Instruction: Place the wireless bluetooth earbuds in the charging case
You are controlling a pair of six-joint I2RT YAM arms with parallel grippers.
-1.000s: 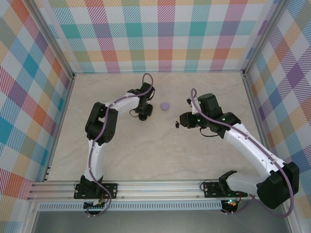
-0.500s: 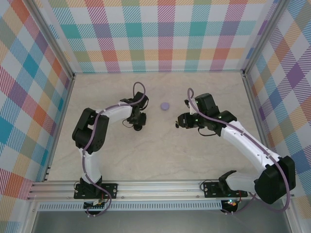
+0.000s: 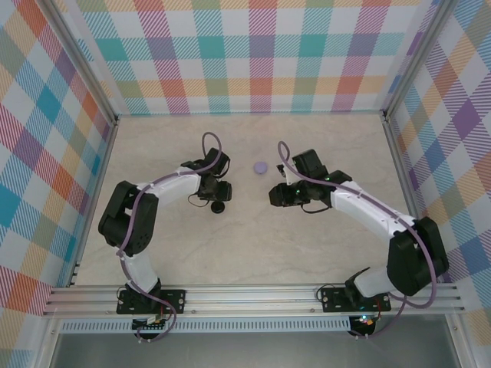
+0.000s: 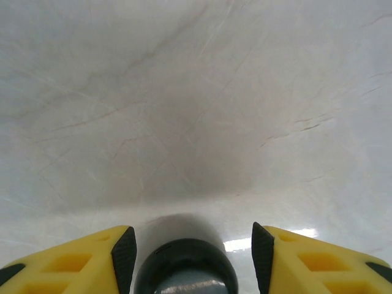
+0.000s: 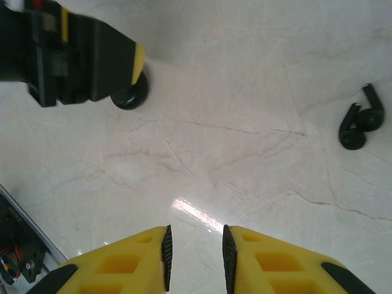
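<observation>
left gripper (image 4: 193, 260): fingers spread, straddling the black puck (image 4: 184, 269). There is a gap on its right side. I cannot tell whether the left pad touches it.
right gripper (image 5: 195, 257): fingers slightly parted, nothing between them, hovering over bare table (image 3: 253, 253).
black earbuds (image 5: 352, 136): count 2, lying on the table and touching each other. In the right wrist view they sit far right, well apart from the black puck.
pucks: count 2, one black and one lavender.
lavender puck (image 3: 260, 166): on the table between the two grippers, toward the back wall, apart from both.
edges: plaid walls (image 3: 261, 54) on three sides, aluminium rail (image 3: 253, 310) along the near edge.
open room: bare marble across the near half, and the back corners are free.
</observation>
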